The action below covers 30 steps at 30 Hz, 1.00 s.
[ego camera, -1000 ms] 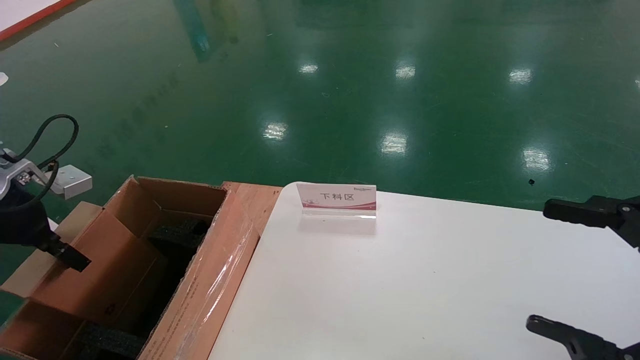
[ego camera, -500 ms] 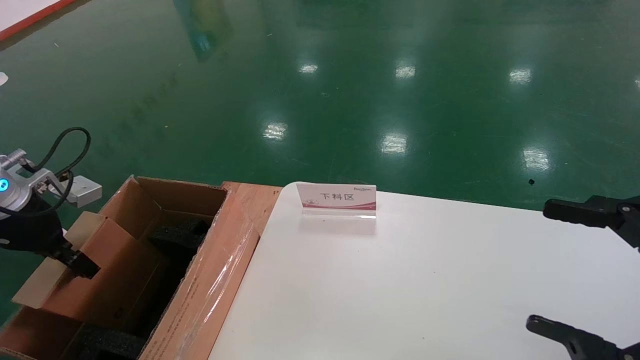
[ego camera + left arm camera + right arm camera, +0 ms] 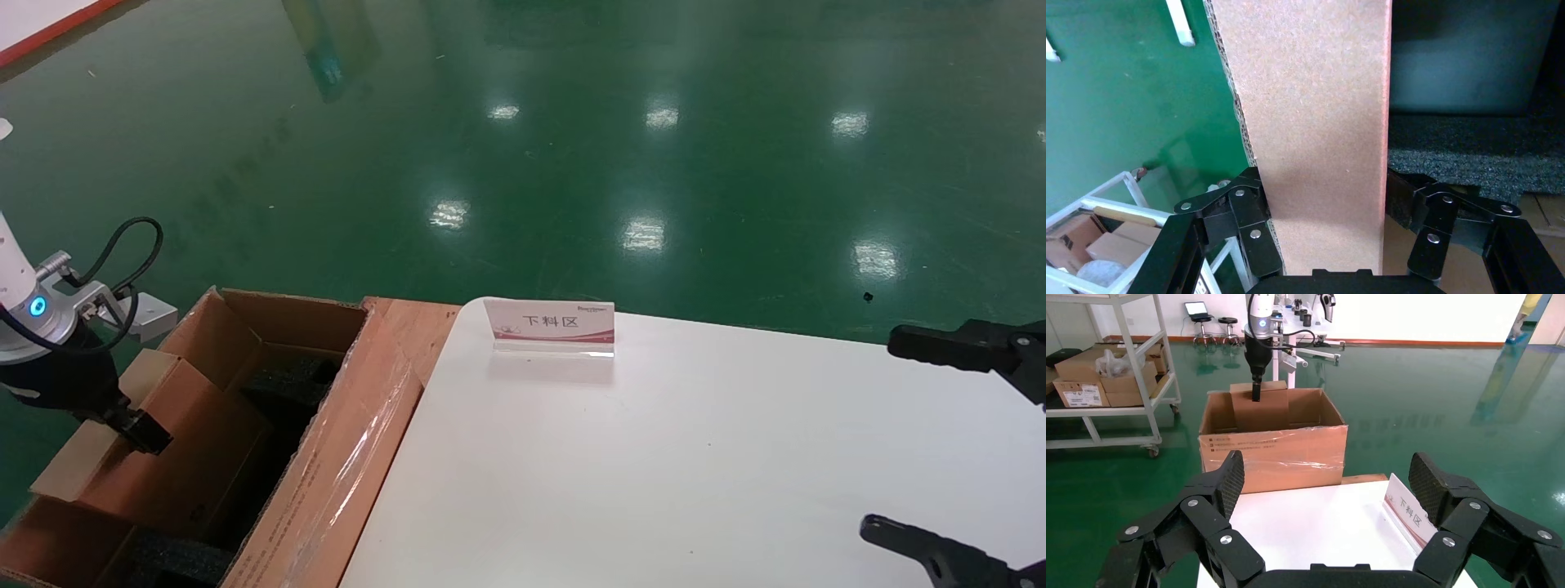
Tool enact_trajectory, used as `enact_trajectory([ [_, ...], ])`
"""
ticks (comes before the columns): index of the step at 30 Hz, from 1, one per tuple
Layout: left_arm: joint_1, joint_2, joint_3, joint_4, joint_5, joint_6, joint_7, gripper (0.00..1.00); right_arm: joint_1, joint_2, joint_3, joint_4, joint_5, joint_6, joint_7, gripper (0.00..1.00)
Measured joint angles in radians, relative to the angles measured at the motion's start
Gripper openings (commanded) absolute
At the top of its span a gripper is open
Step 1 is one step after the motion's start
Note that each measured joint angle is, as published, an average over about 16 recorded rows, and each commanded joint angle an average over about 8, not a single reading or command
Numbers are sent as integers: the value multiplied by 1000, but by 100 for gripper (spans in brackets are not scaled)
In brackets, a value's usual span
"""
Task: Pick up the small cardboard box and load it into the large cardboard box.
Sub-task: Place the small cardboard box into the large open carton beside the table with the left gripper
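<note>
My left gripper [image 3: 147,433], clamped on the small cardboard box [image 3: 155,441], has shifted down inside the large cardboard box [image 3: 327,457]; right gripper [image 3: 940,445] stays spread wide over the surface [image 3: 695,474].

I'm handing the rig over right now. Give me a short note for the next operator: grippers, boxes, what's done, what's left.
Left gripper: shut on the small cardboard box, holding it upright, partly lowered into the large cardboard box beside the table.
Right gripper: open, idle over the table.
Done: pick-up and carry.
Left: lower the small box fully, release, withdraw the left arm.
</note>
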Motion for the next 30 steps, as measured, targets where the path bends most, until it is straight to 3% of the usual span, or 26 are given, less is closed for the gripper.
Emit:
enact_trajectory([
  [14, 113, 44, -20, 127, -64, 6, 50, 0, 0, 0, -1, 0, 0, 0, 0, 100],
  [15, 120, 47, -21, 136, -68, 7, 53, 4, 0, 0, -1, 0, 1, 0, 0, 100],
  [22, 152, 61, -26, 180, -86, 17, 69, 91, 0, 0, -1, 0, 1, 1, -1, 100],
  [23, 154, 63, -26, 184, -87, 18, 71, 100, 0, 0, -1, 0, 1, 1, -1, 100],
  [30, 159, 66, -27, 193, -90, 21, 73, 100, 0, 0, -1, 0, 1, 1, -1, 100],
])
